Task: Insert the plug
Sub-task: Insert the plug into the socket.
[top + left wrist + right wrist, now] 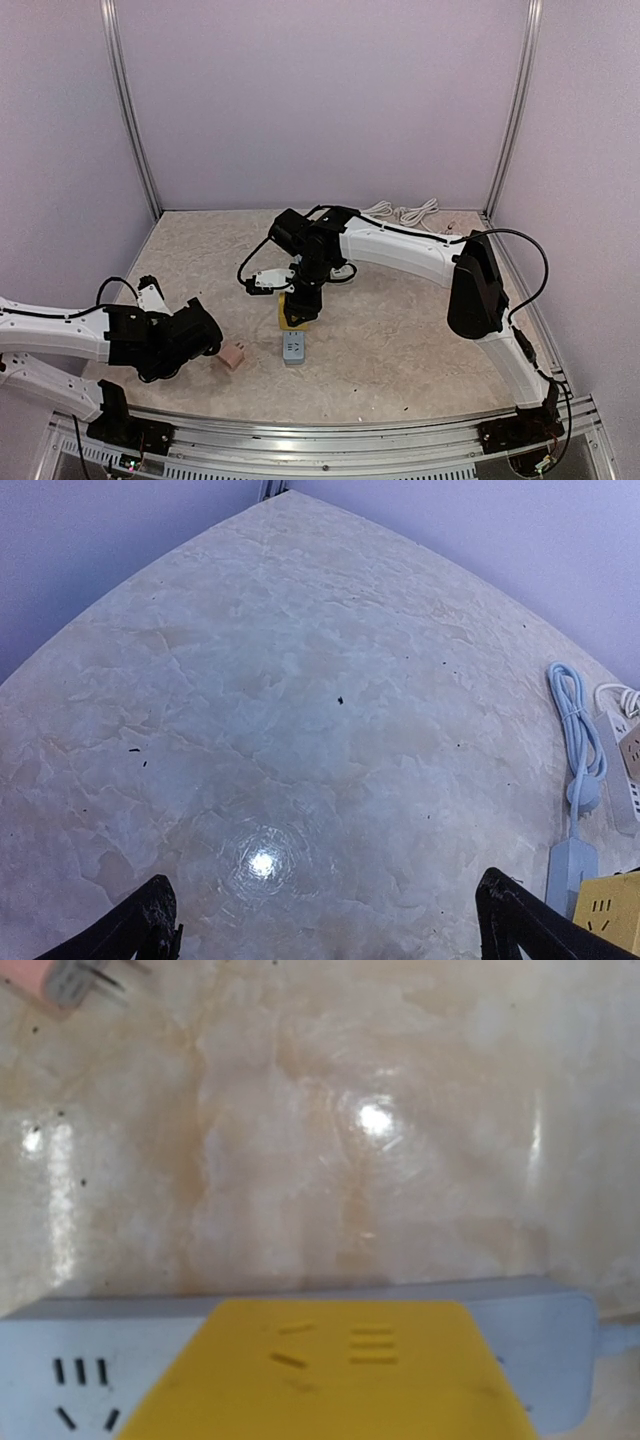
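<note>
Right gripper (300, 303) pinches yellow adapter (291, 317) directly above power strip (294, 350); left gripper (205, 338) spread wide beside pink plug (233, 356).

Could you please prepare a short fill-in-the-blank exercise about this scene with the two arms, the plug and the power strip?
1. The left pincer stands ____ and holds nothing.
2. The small plug lying on the table is ____ in colour.
3. The right pincer grips a ____ adapter close to the grey power strip.

Missing words: open; pink; yellow
</note>
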Robot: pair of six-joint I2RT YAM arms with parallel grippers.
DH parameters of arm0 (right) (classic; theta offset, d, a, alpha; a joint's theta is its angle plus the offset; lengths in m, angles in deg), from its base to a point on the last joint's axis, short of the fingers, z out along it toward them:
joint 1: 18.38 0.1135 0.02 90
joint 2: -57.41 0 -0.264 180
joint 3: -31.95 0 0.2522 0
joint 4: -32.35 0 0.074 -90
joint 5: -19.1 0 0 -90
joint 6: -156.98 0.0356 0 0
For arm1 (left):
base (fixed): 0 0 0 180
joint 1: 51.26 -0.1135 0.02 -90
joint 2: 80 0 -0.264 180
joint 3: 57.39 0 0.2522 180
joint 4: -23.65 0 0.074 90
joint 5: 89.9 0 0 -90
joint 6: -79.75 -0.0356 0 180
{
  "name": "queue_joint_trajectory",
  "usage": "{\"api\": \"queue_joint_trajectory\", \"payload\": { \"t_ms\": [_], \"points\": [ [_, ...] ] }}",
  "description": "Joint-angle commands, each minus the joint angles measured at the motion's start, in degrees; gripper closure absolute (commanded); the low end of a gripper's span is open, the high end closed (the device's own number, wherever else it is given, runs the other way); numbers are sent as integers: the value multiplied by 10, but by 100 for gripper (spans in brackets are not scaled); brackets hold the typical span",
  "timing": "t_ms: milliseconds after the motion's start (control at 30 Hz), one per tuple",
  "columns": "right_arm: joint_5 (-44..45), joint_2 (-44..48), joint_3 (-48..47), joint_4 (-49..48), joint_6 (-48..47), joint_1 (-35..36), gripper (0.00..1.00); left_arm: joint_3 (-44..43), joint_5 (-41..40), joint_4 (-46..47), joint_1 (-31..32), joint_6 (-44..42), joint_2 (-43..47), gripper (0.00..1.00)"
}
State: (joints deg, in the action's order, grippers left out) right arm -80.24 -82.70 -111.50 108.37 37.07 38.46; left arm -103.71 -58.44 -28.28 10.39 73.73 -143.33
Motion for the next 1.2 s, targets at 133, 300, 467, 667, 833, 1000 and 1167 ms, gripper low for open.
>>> {"api": "queue_joint_trajectory", "payload": {
  "t_ms": [133, 300, 467, 667, 833, 1000, 1167],
  "points": [
    [-56, -122, 48, 109, 17, 42, 90, 3, -6, -12, 5, -2, 11, 1],
    [-38, -62, 54, 83, 20, 42, 66, 13, -6, -22, 8, 19, 20, 1],
    [-15, -18, 62, 60, 23, 42, 48, 17, -8, -28, 10, 32, 24, 1],
    [-15, 20, 67, 24, 23, 39, 39, 14, -13, -30, 13, 36, 19, 1],
    [-18, 35, 61, 7, 17, 34, 37, 12, -16, -31, 14, 36, 16, 1],
    [-30, 43, 56, 2, 12, 27, 19, 12, -14, -33, 15, 39, 12, 1],
    [-41, 45, 47, -5, 12, 21, 0, 11, -15, -36, 19, 44, 10, 1]
  ]
}}
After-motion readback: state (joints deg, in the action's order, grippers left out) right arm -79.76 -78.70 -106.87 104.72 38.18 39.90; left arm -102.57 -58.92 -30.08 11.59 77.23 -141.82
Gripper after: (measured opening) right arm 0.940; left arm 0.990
